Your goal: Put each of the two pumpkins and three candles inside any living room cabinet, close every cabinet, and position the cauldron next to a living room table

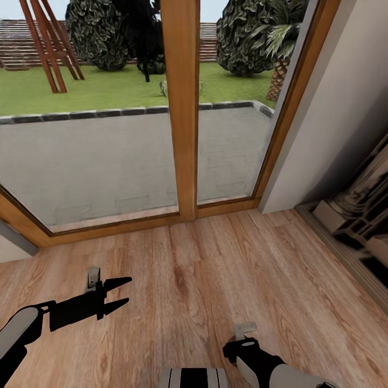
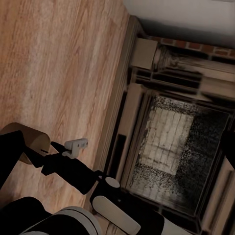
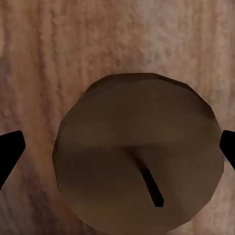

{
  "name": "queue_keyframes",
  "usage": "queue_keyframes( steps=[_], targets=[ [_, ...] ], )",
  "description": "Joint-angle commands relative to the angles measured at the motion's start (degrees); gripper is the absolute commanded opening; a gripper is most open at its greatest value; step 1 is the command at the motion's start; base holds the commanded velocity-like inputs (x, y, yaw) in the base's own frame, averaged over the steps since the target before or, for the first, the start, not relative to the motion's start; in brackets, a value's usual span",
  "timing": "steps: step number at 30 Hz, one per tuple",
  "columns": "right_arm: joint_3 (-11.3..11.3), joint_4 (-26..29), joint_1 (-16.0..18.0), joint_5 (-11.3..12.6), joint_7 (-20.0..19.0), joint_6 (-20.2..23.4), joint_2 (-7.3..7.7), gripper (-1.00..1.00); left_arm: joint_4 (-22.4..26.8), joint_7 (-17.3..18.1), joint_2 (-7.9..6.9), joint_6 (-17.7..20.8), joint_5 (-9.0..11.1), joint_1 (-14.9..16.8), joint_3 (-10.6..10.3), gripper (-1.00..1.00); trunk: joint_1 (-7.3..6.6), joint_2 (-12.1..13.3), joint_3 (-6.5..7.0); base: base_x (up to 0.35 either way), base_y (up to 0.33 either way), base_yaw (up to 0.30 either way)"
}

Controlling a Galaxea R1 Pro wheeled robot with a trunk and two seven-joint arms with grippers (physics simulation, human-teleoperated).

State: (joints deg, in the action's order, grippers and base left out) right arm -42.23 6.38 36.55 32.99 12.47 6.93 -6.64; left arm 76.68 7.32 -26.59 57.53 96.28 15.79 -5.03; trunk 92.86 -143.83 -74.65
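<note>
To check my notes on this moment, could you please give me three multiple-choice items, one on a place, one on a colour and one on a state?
1. Where is the candle in the right wrist view?
A) between the right end effector's fingertips, wood floor behind it
B) on a shelf
C) inside a drawer

2. What colour is its wick?
A) white
B) black
C) red

3. How do the left end effector's fingers stand?
A) shut together
B) clamped on a pumpkin
C) apart, holding nothing

Answers: 1 A, a fingertip shows at either side, clear of it; 2 B, a dark line on the tan top; 3 C, the head view shows a gap between them.
</note>
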Motion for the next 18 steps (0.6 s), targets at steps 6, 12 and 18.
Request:
queue_keyframes(
  steps=[6, 12, 18],
  targets=[
    [-0.5, 0.1, 0.0, 0.3, 0.8, 0.4, 0.04, 1.0, 0.0, 0.6, -0.05, 0.0, -0.5, 0.0, -0.1, 1.0, -0.01, 0.0, -0.04, 0.0, 0.0, 0.0],
    [-0.5, 0.1, 0.0, 0.3, 1.3, 0.4, 0.04, 1.0, 0.0, 0.6, -0.05, 0.0, -0.5, 0.0, -0.1, 1.0, -0.01, 0.0, -0.04, 0.0, 0.0, 0.0],
    [-0.4, 0.1, 0.0, 0.3, 1.3, 0.4, 0.05, 1.0, 0.0, 0.6, 0.02, 0.0, -0.5, 0.0, -0.2, 1.0, -0.01, 0.0, -0.04, 0.0, 0.0, 0.0]
  ],
)
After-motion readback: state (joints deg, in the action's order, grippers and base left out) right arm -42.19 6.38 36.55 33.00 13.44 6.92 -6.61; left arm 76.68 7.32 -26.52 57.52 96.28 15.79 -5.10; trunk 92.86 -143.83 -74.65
